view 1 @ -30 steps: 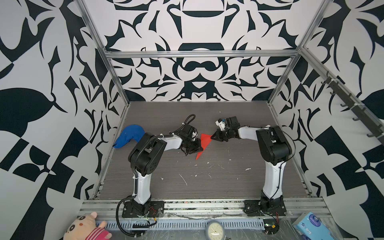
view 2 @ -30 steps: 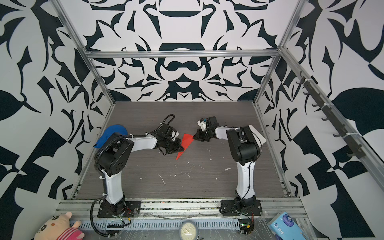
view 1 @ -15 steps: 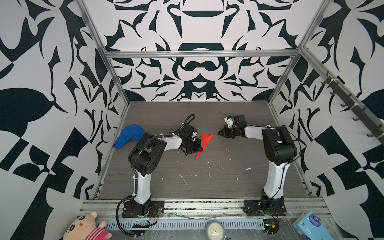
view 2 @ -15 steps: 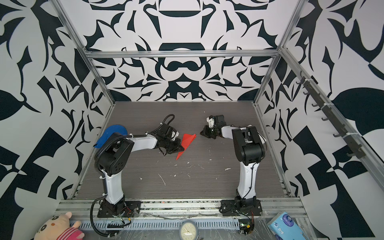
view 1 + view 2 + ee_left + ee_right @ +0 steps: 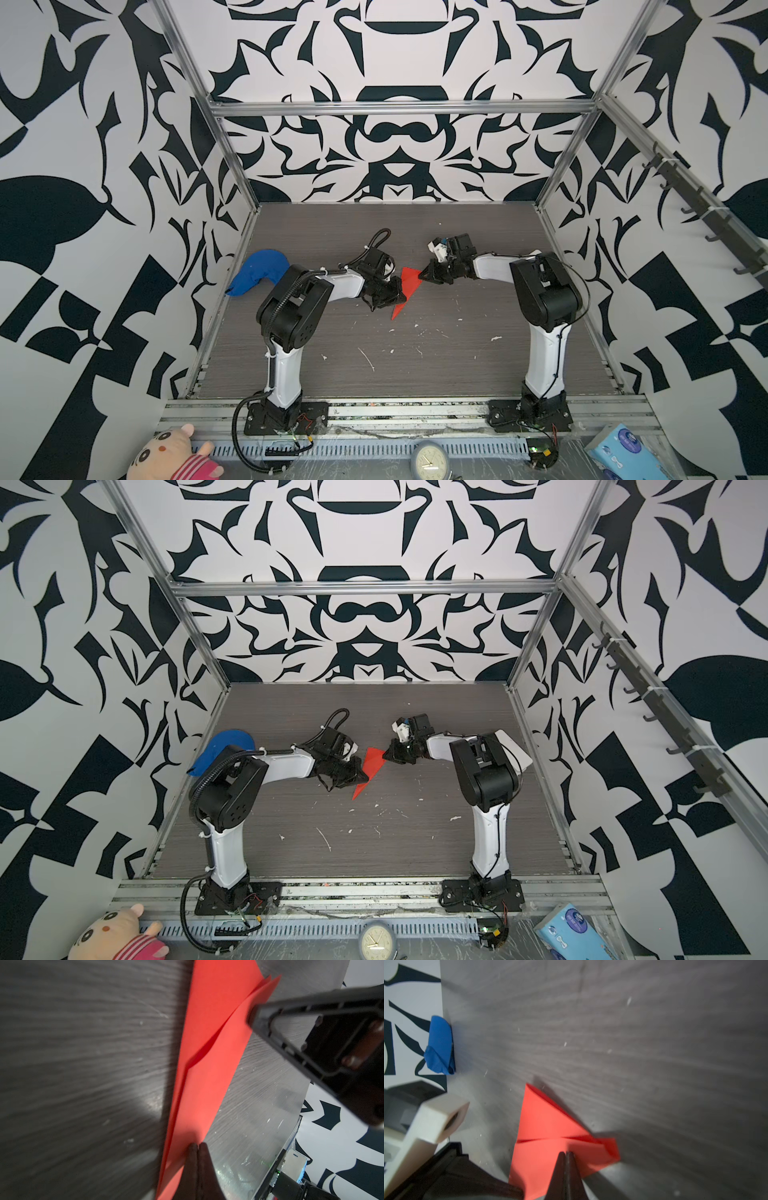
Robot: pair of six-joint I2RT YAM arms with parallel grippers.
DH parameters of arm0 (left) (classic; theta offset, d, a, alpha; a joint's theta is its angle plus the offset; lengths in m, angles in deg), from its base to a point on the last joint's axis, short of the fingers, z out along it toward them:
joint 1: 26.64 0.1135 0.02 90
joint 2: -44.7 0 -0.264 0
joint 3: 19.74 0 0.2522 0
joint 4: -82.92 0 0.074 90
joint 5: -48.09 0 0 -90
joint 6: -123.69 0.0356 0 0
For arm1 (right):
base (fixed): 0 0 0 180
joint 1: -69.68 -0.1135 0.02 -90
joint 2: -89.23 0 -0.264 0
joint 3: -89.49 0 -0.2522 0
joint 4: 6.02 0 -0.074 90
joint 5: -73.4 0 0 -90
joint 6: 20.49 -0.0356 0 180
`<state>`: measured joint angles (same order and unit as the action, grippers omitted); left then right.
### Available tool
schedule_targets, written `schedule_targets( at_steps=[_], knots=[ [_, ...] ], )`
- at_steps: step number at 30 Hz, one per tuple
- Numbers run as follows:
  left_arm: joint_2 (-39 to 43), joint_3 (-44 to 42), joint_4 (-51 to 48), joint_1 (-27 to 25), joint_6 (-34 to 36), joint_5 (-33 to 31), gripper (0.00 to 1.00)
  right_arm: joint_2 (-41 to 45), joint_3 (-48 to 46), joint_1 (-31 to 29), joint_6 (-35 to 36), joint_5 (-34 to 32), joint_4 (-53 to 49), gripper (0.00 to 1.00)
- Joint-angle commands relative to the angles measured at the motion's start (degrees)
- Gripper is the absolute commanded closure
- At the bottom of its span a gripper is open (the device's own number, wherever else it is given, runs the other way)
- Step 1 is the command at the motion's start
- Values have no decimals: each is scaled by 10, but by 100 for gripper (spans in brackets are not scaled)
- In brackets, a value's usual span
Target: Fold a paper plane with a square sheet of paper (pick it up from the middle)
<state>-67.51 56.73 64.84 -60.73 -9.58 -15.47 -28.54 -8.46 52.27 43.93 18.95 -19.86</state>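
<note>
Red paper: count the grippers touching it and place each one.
2. The left gripper, jaws shut, presses the paper at its left edge. The right gripper, jaws shut, presses its far right corner. No other grippers are in view.

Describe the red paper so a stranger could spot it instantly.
On the dark table inside the black-and-white patterned walls, look mid-table where the left gripper and right gripper meet. Between them lies the paper plane, a folded pointed shape, the only bright red thing there; the blue cloth sits off by the left wall.
</note>
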Motion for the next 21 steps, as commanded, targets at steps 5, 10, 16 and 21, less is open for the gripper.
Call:
schedule_targets(
  at_steps=[5, 10, 16, 21],
  knots=[
    [-24, -11, -43, 2, 0, -24, 100, 0, 2, 46, -19, -66, 17, 100],
    [-27, -6, -43, 2, 0, -25, 100, 49, -11, 42, -10, -36, 34, 100],
    [-27, 3, -46, 2, 2, -29, 100, 110, -39, -13, 8, -5, 28, 100],
    [-27, 10, -52, 2, 4, -33, 100, 74, -13, -62, 21, 12, -26, 100]
  ],
)
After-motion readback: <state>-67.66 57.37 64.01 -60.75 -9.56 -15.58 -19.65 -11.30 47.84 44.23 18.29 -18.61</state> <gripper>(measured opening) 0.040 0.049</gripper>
